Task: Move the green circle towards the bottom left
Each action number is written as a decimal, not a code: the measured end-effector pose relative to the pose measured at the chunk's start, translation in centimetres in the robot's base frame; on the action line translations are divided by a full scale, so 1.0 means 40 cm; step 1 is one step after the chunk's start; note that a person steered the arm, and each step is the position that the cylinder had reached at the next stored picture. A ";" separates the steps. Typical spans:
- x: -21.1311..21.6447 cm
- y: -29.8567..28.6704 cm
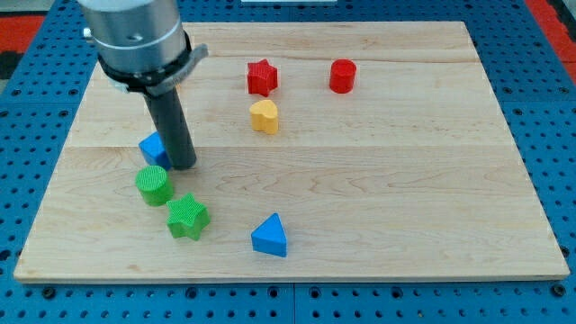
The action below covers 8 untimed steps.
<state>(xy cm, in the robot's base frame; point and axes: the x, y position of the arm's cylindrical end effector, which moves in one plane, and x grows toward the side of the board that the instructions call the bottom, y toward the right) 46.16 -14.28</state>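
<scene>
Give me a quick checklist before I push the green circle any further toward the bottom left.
1. My tip sits up-right of the green circle, correct side for this push: ok.
2. Tip touching the circle: cannot tell, very close.
3. Blue block hugs the rod's left side, might get dragged: not ok.
4. Green star lies down-right of the circle, off the push line: ok.
5. Bare wooden board lies bottom-left of the circle: ok.
</scene>
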 end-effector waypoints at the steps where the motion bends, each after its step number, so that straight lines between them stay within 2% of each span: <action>1: 0.012 -0.039; 3: 0.040 0.003; 8: 0.153 -0.052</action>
<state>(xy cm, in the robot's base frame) 52.30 -16.35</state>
